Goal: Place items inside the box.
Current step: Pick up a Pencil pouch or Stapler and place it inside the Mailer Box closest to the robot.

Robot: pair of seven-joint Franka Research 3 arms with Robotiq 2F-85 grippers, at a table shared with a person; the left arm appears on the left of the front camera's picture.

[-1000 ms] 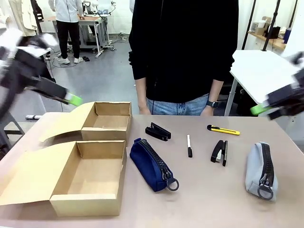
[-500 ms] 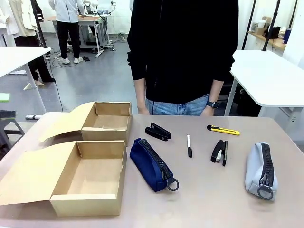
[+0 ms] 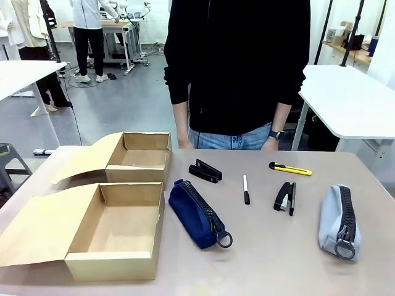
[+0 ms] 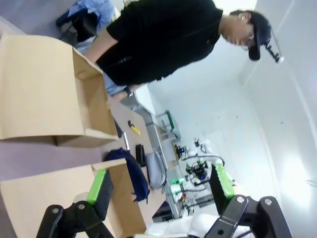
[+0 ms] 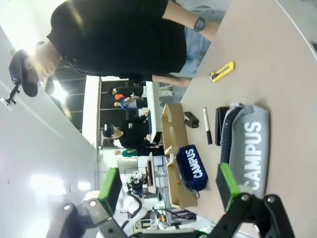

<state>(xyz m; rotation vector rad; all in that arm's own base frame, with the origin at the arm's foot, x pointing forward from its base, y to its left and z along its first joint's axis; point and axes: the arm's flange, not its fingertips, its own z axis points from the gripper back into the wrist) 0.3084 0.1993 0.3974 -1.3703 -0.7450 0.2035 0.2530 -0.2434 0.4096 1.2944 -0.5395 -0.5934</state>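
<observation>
Left pincer (image 4: 161, 181) and right pincer (image 5: 168, 178) hang released and empty while, right of the near box (image 3: 114, 268), navy pouch (image 3: 194, 213), one stapler (image 3: 205, 171), pen (image 3: 245, 189), other stapler (image 3: 284, 197) and grey pouch (image 3: 336, 219) lie on the counter (image 3: 278, 265), so the flat, slim pen could slip a grasp.

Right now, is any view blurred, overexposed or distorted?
Front view: sharp, evenly lit, only soft shadows under the navy pouch. Left wrist view: rolled sideways, white wall washed out at right. Right wrist view: also rolled, glare on the left, grey pouch lettering sharp.
</observation>
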